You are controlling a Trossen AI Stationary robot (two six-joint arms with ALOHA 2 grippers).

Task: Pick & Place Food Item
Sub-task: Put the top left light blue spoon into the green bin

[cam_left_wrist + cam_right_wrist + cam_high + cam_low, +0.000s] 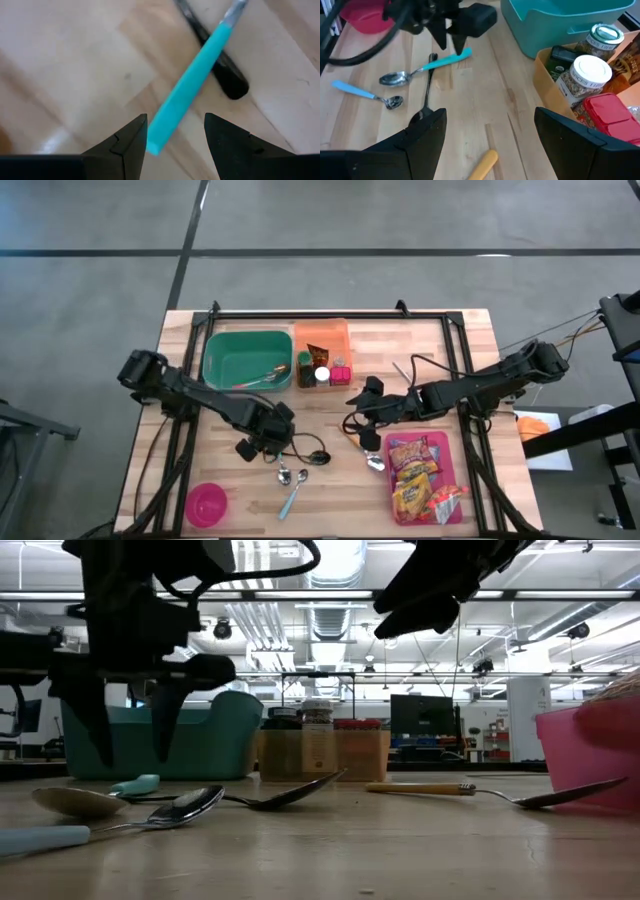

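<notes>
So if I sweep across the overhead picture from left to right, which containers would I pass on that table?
Pink bowl → green bin → orange box of jars and bottles → pink tray of snack packets.

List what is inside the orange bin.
The orange bin holds a white-lidded spice jar, a green-lidded jar, a dark bottle, a red container and a brown packet. Anything beneath them is covered.

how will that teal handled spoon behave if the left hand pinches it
The teal-handled spoon looks rigid, so probably no flop. Its smooth, narrow handle may slip or pivot between the fingers. Lying flat on the wooden table, it is unlikely to roll, though it leaves little gap underneath.
</notes>
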